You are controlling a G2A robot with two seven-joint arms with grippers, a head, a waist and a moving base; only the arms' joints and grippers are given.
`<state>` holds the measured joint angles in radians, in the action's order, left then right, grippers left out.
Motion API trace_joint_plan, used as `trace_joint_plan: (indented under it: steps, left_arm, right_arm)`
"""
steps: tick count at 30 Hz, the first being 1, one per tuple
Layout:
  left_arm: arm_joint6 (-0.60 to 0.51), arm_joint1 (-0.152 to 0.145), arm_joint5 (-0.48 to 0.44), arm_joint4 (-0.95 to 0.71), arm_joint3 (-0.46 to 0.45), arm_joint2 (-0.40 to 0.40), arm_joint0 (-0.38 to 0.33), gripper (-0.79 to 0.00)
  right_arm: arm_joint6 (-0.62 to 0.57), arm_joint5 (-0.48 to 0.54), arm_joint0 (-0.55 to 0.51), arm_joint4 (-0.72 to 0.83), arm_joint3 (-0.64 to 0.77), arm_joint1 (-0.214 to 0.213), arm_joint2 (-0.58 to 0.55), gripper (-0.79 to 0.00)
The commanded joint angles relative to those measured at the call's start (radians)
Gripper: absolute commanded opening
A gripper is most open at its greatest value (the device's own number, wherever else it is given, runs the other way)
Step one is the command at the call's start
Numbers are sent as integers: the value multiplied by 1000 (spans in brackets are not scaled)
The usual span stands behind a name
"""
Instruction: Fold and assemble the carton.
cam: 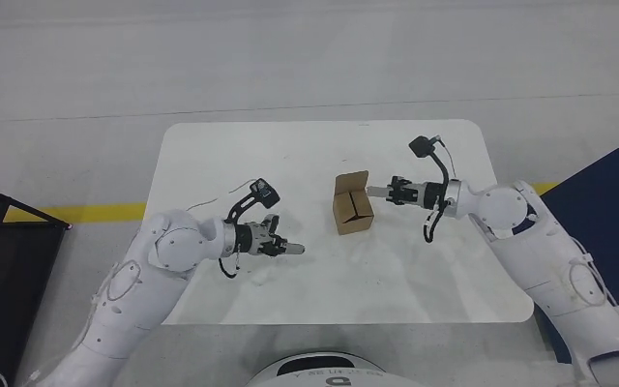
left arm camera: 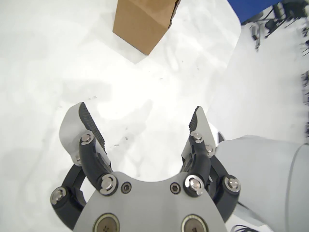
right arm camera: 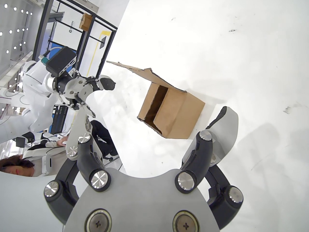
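Note:
A small brown carton (cam: 352, 204) stands upright near the middle of the white table (cam: 242, 164), one flap sticking up at its far end. In the right wrist view the carton (right arm camera: 178, 114) shows one open end with a loose flap. My right gripper (cam: 380, 190) hovers just right of it, open and holding nothing. My left gripper (cam: 287, 249) sits low over the table to the carton's left and nearer the front edge, also open with nothing in it. From the left wrist view the carton (left arm camera: 144, 18) stands well ahead of the left gripper (left arm camera: 139, 111).
The table has rounded corners and bare surface all around the carton. A blue panel (cam: 592, 184) stands off the right edge. A black frame (cam: 24, 227) stands off the left edge, on a grey floor with a yellow line (cam: 97, 211).

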<state>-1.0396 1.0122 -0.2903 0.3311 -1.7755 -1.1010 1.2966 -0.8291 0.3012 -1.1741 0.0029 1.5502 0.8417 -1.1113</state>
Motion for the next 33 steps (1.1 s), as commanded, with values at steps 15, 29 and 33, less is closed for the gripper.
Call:
trace_joint_plan:
  steps: [15, 29, 33]
  left_arm:
    - [74, 118, 301, -161, 271, 308, -342, -37]
    - [129, 224, 320, -219, 495, 474, -504, -243]
    - [131, 243, 315, -224, 528, 495, -525, -163]
  right_arm:
    - [-1, -8, -5, -24, -6, 9, -8, 0]
    - [6, 33, -68, -11, 14, -1, -80, 0]
    - [4, 34, -78, -11, 20, -1, -91, 0]
